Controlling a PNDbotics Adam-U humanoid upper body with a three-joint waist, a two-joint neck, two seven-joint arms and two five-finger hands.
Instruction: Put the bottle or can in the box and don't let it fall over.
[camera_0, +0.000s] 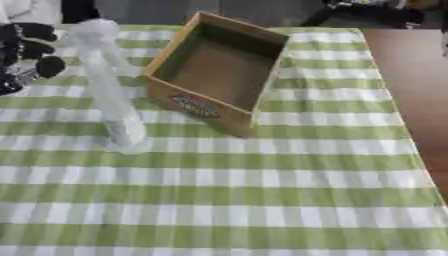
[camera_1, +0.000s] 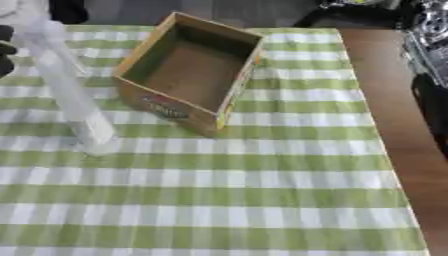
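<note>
The clear bottle (camera_0: 109, 90) stands upright on the green-and-white checked cloth (camera_0: 262, 190), its base near the cloth's left side and its white cap (camera_0: 92, 29) up near the far edge. Just beside it to the right, apart from it, sits the open cardboard box (camera_0: 219, 70), turned at an angle so one corner points toward me; its inside is bare. My left hand (camera_0: 26, 52) is at the upper left, beside the bottle's upper part, fingers held open and holding nothing; I cannot tell whether a fingertip touches it. The whole near half of the cloth lies open. To the right the cloth ends on bare brown table (camera_0: 416, 90). My right hand (camera_1: 429, 55) shows only in part at the right edge; its fingers I cannot tell.
</note>
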